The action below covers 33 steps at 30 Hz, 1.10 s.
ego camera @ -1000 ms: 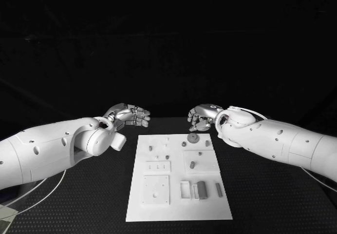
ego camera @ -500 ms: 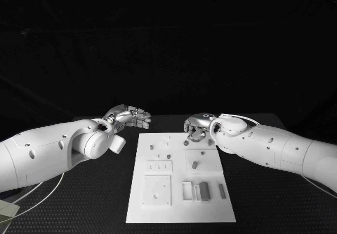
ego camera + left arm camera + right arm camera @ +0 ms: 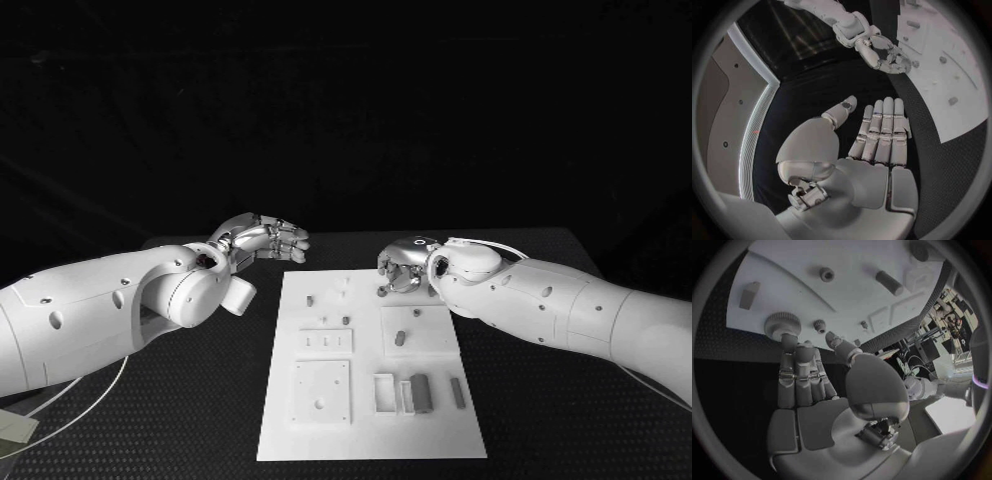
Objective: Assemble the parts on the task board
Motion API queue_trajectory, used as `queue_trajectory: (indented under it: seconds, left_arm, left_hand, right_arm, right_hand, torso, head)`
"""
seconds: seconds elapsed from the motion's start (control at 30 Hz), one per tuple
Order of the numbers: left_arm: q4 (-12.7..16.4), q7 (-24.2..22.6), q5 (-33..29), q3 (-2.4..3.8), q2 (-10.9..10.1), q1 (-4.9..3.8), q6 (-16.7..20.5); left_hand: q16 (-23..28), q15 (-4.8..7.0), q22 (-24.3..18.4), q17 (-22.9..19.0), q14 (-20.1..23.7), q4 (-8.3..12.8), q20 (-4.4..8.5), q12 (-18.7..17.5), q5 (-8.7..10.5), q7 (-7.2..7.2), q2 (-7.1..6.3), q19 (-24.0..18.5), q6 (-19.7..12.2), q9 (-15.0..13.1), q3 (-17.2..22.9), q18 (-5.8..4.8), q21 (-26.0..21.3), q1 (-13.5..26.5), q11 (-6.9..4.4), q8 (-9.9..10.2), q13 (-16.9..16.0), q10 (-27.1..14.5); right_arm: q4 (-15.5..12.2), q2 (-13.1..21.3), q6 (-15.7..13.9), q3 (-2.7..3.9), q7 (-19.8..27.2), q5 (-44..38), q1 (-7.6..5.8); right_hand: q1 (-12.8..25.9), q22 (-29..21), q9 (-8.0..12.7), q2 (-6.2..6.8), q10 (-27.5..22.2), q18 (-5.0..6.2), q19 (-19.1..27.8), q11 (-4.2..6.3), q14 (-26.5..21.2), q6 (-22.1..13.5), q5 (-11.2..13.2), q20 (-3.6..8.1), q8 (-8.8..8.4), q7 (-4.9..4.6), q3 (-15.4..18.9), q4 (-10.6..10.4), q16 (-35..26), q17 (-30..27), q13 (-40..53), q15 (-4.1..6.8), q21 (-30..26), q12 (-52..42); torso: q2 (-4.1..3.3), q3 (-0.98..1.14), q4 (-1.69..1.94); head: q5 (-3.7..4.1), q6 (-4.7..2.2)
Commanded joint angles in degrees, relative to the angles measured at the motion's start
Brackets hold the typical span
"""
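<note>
The white task board (image 3: 368, 420) lies lengthwise in the middle of the table, with small grey parts on it. My right hand (image 3: 402, 266) is down at the board's far edge, right of the middle, fingers stretched out and thumb apart. In the right wrist view its fingertips (image 3: 789, 342) reach the edge of a large grey gear (image 3: 782, 324); a small gear (image 3: 820, 326) lies beside it. I cannot tell if the fingertips touch the large gear. My left hand (image 3: 264, 240) hangs off the board's far left corner, fingers straight and together (image 3: 879, 132), holding nothing.
Near the board's front right lie two grey bars (image 3: 423, 392) beside a white frame (image 3: 382, 392). Short pegs (image 3: 402, 338) stand in the middle blocks. A peg (image 3: 826, 274) and a slanted bar (image 3: 889, 282) lie near the gears. Black table surrounds the board.
My right hand has moved in and down to the board's far edge, right of the middle, and it now covers the large gear in the head view. The left hand has stayed put.
</note>
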<state>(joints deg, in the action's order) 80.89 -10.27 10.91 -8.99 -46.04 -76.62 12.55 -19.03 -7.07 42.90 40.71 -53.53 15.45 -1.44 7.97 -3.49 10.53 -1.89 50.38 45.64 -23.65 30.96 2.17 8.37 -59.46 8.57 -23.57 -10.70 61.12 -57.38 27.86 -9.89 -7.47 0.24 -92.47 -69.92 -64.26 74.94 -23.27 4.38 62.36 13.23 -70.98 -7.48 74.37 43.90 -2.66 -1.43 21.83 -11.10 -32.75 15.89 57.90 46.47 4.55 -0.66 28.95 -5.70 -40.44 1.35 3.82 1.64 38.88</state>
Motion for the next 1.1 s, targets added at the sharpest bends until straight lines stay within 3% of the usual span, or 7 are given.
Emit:
queue_trajectory:
  seconds: [0.03, 0.23, 0.53, 0.83, 1.1]
  left_arm:
    - [0.3, -1.1, 0.3, 0.22, 0.2, -0.22, -0.5]
    - [0.3, -0.9, 0.1, 0.32, 0.3, -0.4, -0.6]
    - [0.5, -0.7, 0.0, 0.32, 0.4, -0.9, -1.0]
    - [0.8, -0.6, 0.0, 0.32, 0.3, -1.18, -1.1]
    - [0.7, -0.6, 0.0, 0.32, 0.5, -1.21, -1.3]
  left_hand:
    - [0.4, -0.18, -0.1, 0.1, 0.2, -0.4, -0.04, -0.4, 0.25, 0.06, -0.05, -0.4, 0.3, 0.1, -0.1, -0.67, -0.3, 0.4, 0.1, 0.4, -0.1, 0.3]
    - [0.4, -0.19, -0.1, 0.1, 0.2, -0.4, -0.06, -0.5, 0.25, 0.12, -0.1, -0.4, 0.3, 0.1, -0.1, -0.67, -0.3, 0.5, 0.11, 0.4, -0.1, 0.3]
    - [0.5, -0.21, -0.1, 0.1, 0.1, -0.5, -0.08, -0.6, 0.25, 0.19, -0.17, -0.4, 0.3, 0.1, -0.2, -0.66, -0.4, 0.7, 0.13, 0.6, -0.1, 0.3]
    - [0.6, -0.21, -0.1, 0.2, 0.1, -0.6, -0.08, -0.7, 0.25, 0.2, -0.2, -0.4, 0.3, 0.1, -0.2, -0.65, -0.4, 0.7, 0.13, 0.6, -0.1, 0.4]
    - [0.7, -0.22, -0.1, 0.2, 0.1, -0.6, -0.09, -0.7, 0.25, 0.21, -0.25, -0.4, 0.3, 0.1, -0.2, -0.65, -0.5, 0.8, 0.13, 0.7, -0.2, 0.4]
  right_arm:
    - [0.3, -0.3, 1.0, -0.01, -0.3, -1.1, 0.65]
    - [0.7, -0.6, 1.5, -0.01, -0.1, -1.4, 1.12]
    - [1.4, -1.6, 1.2, -0.01, -0.4, -1.7, 1.28]
    - [2.1, -1.9, 1.8, -0.01, -0.6, -1.8, 1.39]
    - [2.5, -2.1, 2.5, -0.04, -1.0, -2.6, 1.64]
  right_hand:
    - [0.5, 1.5, 0.1, -0.04, 0.2, 1.77, -0.4, -0.06, 0.1, 0.0, -0.1, 0.74, -0.21, -0.45, -0.5, 0.0, 0.3, 0.1, -0.1, -0.32, 0.4, 0.2]
    - [0.7, 1.5, 0.0, -0.05, 0.6, 1.77, -0.5, 0.03, 0.2, 0.2, -0.1, 0.84, -0.14, -0.37, -0.8, 0.0, 0.6, 0.1, -0.1, -0.24, 0.8, 0.2]
    - [1.1, 1.4, -0.2, -0.46, 0.8, 1.77, -0.6, 0.1, 0.2, 0.6, -0.1, 0.93, -0.05, -0.24, -1.1, 0.0, 1.0, 0.1, -0.2, -0.16, 1.2, 0.3]
    - [1.4, 1.4, -0.3, -0.79, 1.0, 1.77, -0.7, 0.13, 0.3, 0.7, -0.1, 1.04, -0.02, -0.17, -1.3, -0.1, 1.4, 0.1, -0.2, -0.13, 1.6, 0.4]
    - [1.5, 1.4, -0.3, -0.96, 1.3, 1.77, -0.6, 0.22, 0.3, 1.0, -0.1, 1.12, 0.06, -0.06, -1.5, 0.0, 1.7, 0.1, -0.2, -0.05, 1.9, 0.4]
  torso:
    - [-0.49, 0.05, -0.05]
    - [-0.93, 0.29, 0.21]
    - [-1.48, 0.56, 0.24]
    - [-1.96, 0.7, 0.48]
    - [-2.3, 0.81, 0.48]
  head:
    - [-0.03, -0.05]
    - [-0.26, -0.1]
    - [-0.35, -0.36]
    - [-0.25, -0.42]
    - [-0.08, -0.5]
